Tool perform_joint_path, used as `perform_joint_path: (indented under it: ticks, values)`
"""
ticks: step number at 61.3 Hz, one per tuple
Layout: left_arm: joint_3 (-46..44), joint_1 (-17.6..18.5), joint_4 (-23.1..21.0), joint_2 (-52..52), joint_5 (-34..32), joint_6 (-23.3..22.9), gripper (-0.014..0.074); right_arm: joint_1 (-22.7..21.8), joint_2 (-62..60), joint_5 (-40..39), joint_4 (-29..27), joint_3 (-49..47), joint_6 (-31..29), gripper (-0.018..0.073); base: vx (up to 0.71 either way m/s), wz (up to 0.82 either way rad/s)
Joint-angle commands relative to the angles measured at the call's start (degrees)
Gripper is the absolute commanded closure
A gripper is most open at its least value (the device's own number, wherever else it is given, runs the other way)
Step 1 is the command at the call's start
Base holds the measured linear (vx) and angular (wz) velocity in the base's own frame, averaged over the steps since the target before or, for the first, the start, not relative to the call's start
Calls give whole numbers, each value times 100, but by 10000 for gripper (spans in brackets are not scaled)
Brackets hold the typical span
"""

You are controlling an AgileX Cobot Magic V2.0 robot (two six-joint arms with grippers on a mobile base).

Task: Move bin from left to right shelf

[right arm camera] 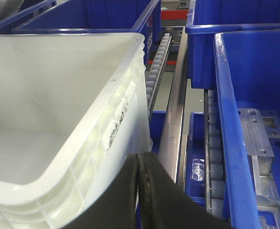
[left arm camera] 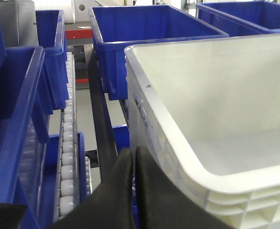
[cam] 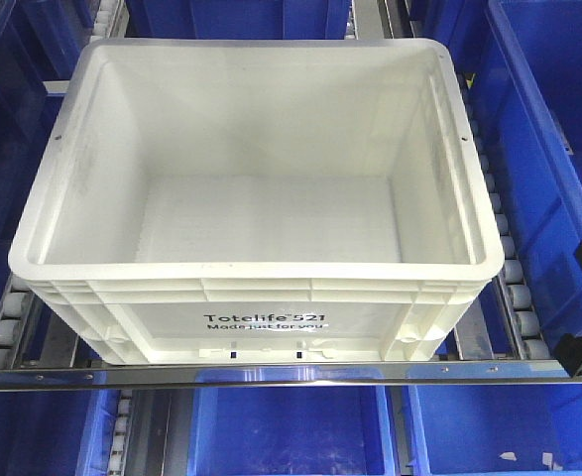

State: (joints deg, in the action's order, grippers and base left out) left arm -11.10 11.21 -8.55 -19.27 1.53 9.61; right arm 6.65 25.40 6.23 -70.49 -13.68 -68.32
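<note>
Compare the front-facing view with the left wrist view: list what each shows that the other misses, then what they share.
Only the front-facing view shows the white bin's printed front side reading "Totelife 521 Made just for you", its whole empty floor, and the metal shelf rail in front of it.

Only the left wrist view shows the left hand, its black fingers pressed together beside the bin's left wall, and the roller track running away along that side.

Both show the white bin's ribbed rim and blue bins around it.
</note>
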Motion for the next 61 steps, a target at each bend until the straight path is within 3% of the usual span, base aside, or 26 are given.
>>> perform_joint_path:
  ticks: [1,12,20,22,25,61]
  values:
    - [-143,35,121,-38,-306,132,605,-6,66,-100,-55,-161,-20,567,0,0]
    - [-22,40,116,359,11,157,605,-6,66,-100,-55,-161,-20,567,0,0]
    - [593,40,102,1241,-29,152,605,-6,66,-100,-55,-161,-20,567,0,0]
    - [1174,40,97,1905,-41,152,605,-6,66,-100,-55,-161,-20,567,0,0]
    - [1155,40,103,2085,290,152,605,-6,66,-100,-55,-161,-20,567,0,0]
    - [1161,33,103,2057,296,162,605,-6,66,-100,-55,-161,-20,567,0,0]
